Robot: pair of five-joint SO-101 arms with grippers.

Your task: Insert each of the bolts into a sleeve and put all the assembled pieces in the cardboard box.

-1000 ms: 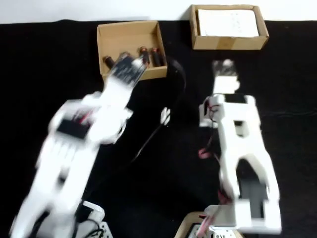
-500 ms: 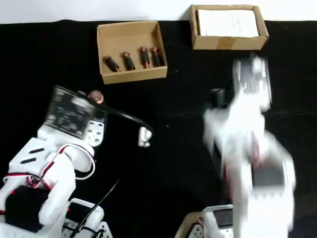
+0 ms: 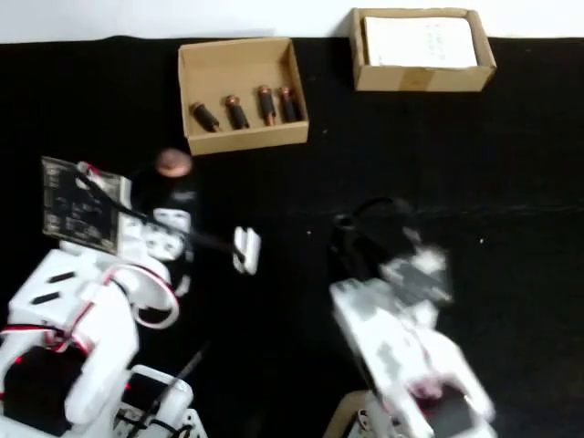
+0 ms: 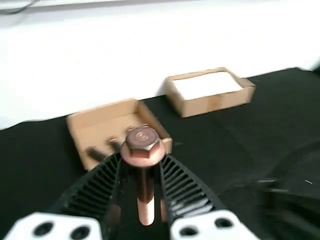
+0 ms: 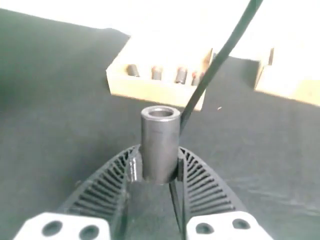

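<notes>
Because the two parts must be mated first, left gripper (image 4: 142, 165) clamps a bolt (image 4: 143, 146) head-up at left of the high view; right gripper (image 5: 159, 161) grips a sleeve (image 5: 160, 140) upright, bore exposed for insertion. Four finished pieces (image 3: 246, 108) lie in the cardboard box (image 3: 246, 139), upper left.

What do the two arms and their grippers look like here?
The left arm and right arm are white; the left carries a dark circuit board, red and white wires and a black cable. The left gripper and right gripper have black ribbed fingers on white bases with round holes.
</notes>
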